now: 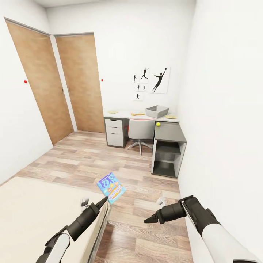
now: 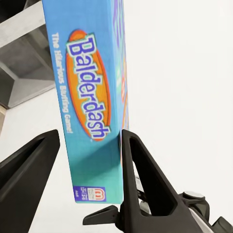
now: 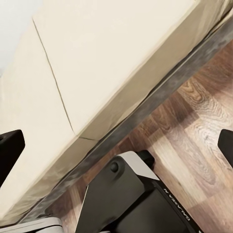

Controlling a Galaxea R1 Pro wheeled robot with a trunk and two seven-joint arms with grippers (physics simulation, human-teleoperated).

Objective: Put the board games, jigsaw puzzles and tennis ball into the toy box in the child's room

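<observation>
The teal-blue board game (image 1: 111, 187) hangs off the tip of the left gripper (image 1: 103, 200), out over the wood floor just past the corner of the bed (image 1: 33, 215). In the left wrist view the box (image 2: 92, 97) stands on edge between the two black fingers (image 2: 141, 170): one finger lies flat against its side, while the other seems to stand a little off, so I judge the jaws are closed on it only lightly. That is the worry from here: the cardboard is smooth and glossy, the box is held near one edge and tilted, and a jolt on the way across the room could let it swivel or slide out onto the planks. The bed is a soft cream slab with a grey base. Further right, the right gripper (image 1: 151, 219) holds nothing and points at the floor; in its own view the finger tips sit far apart, wide open. Well beyond, against the far wall, the pale desk (image 1: 120, 116) carries thin flat pieces, the light-grey sloped toy box (image 1: 157, 110), and the little fuzzy tennis ball (image 1: 158, 124) near the desk's front edge, where a bump might roll it off.
</observation>
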